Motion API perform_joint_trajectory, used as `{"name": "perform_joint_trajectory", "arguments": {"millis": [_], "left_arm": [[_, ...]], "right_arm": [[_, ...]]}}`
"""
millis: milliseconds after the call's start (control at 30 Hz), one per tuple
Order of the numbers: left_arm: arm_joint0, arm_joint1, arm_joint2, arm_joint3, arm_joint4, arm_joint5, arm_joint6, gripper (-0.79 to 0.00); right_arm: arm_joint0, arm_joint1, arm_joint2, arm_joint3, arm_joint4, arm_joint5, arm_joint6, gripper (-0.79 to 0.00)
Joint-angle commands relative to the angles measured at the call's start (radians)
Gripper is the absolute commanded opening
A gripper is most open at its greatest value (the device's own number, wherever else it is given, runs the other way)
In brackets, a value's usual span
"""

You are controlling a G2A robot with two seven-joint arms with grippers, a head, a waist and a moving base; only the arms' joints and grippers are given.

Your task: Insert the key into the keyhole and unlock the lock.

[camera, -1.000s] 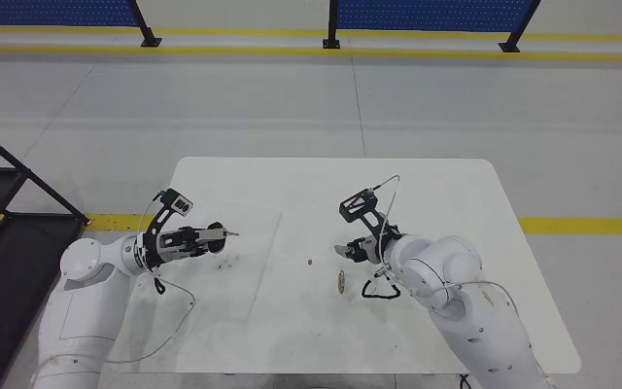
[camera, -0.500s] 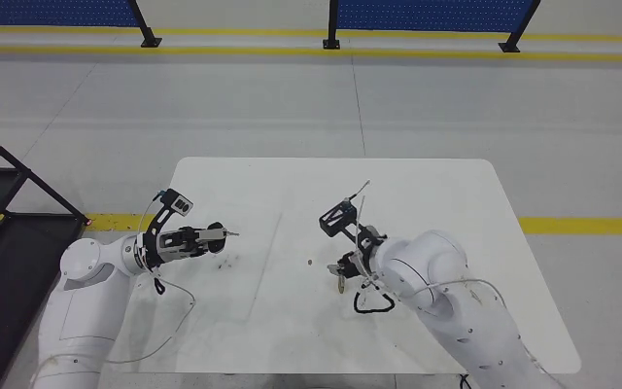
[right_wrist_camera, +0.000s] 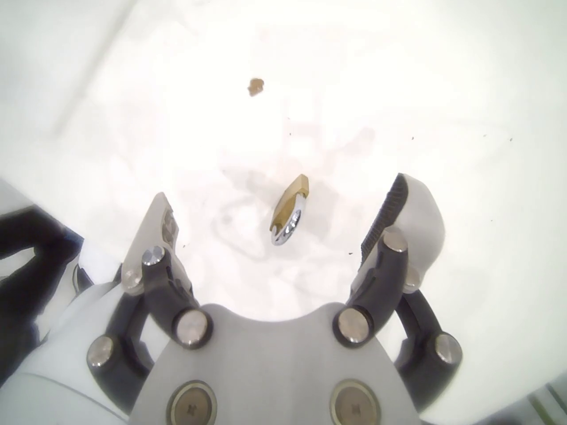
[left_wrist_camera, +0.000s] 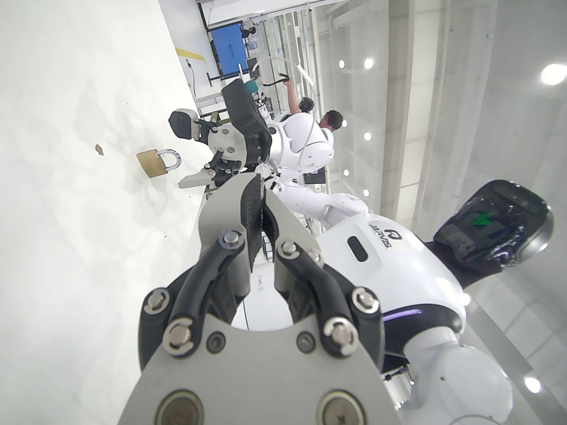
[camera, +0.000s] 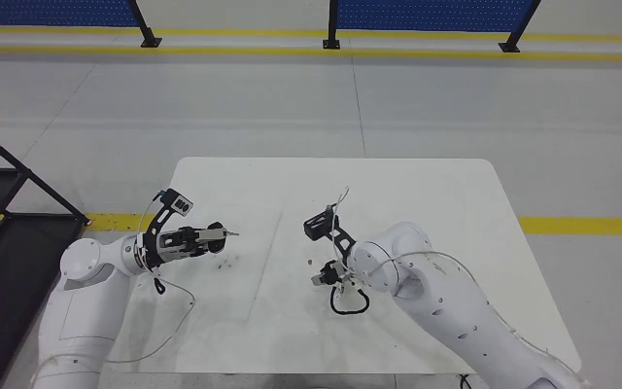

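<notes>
A small brass padlock (right_wrist_camera: 290, 212) with a silver shackle stands upright on the white table (camera: 437, 194). My right gripper (right_wrist_camera: 279, 196) hangs open just above it, and the padlock sits between the two fingers without touching them. In the left wrist view the padlock (left_wrist_camera: 157, 162) stands beside the right gripper (left_wrist_camera: 199, 176). My left gripper (camera: 216, 234) is held over the table's left part, well apart from the padlock. It is shut on the key (camera: 230, 233), whose thin silver tip sticks out past the fingers (left_wrist_camera: 254, 196).
A small brown crumb (right_wrist_camera: 255, 86) lies on the table a little beyond the padlock, between the two arms (camera: 309, 261). A black cable loop (camera: 348, 303) hangs under the right wrist. A black frame (camera: 29, 194) stands off the table's left side.
My right arm has swung left across the table and now covers the padlock in the top view, with its gripper over it. The left arm and its key have stayed still.
</notes>
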Motion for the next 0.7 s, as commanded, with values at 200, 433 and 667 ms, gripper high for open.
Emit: {"name": "perform_joint_trajectory", "arguments": {"millis": [200, 433, 667], "left_arm": [[0.0, 0.0, 0.0, 0.0, 0.0, 0.0, 0.0, -0.785], [0.0, 0.0, 0.0, 0.0, 0.0, 0.0, 0.0, -0.785], [0.0, 0.0, 0.0, 0.0, 0.0, 0.0, 0.0, -0.785]], "right_arm": [[-0.025, 0.001, -0.02, -0.008, -0.086, 0.0, 0.0, 0.0], [-0.035, -0.001, -0.046, 0.011, -0.07, 0.0, 0.0, 0.0], [-0.024, -0.002, -0.067, 0.038, -0.047, 0.0, 0.0, 0.0]]}}
